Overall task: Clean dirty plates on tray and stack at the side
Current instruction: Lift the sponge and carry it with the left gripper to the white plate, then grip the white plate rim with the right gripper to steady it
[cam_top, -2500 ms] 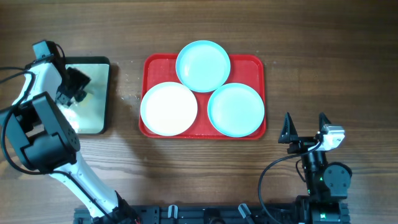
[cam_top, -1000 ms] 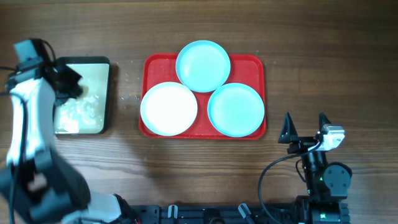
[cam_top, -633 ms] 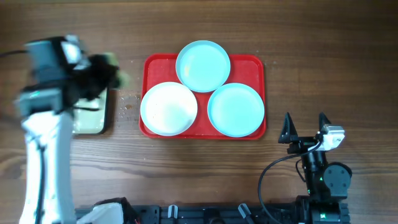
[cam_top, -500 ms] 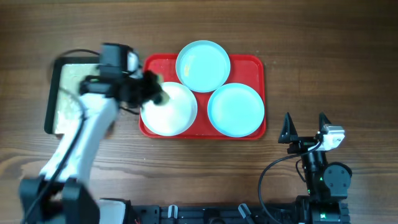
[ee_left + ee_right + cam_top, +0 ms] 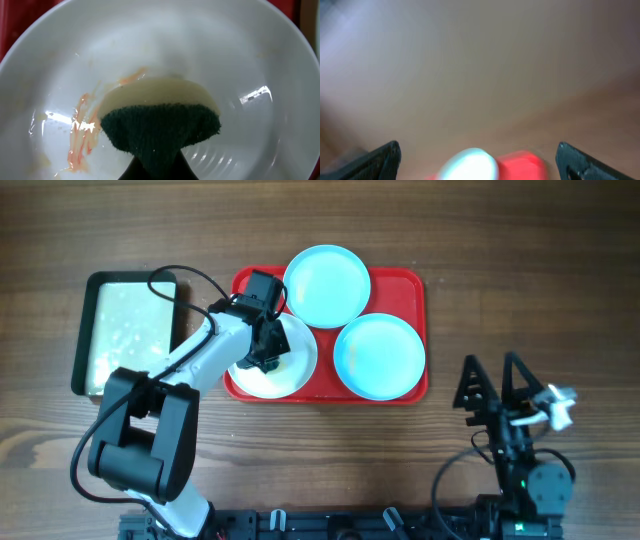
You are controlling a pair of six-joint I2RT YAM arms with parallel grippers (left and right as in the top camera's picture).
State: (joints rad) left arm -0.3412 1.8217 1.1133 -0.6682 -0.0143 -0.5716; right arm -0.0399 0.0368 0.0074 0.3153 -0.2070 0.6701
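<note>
no readable text, labels or numbers (anywhere)

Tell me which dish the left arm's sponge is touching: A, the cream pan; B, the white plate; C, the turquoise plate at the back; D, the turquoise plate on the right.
B: the left gripper holds the sponge down on the white plate, beside orange smears in the left wrist view.

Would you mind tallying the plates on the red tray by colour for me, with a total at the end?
White plate: 1
Pale turquoise plates: 2
Total: 3 plates, all on the red tray
</note>
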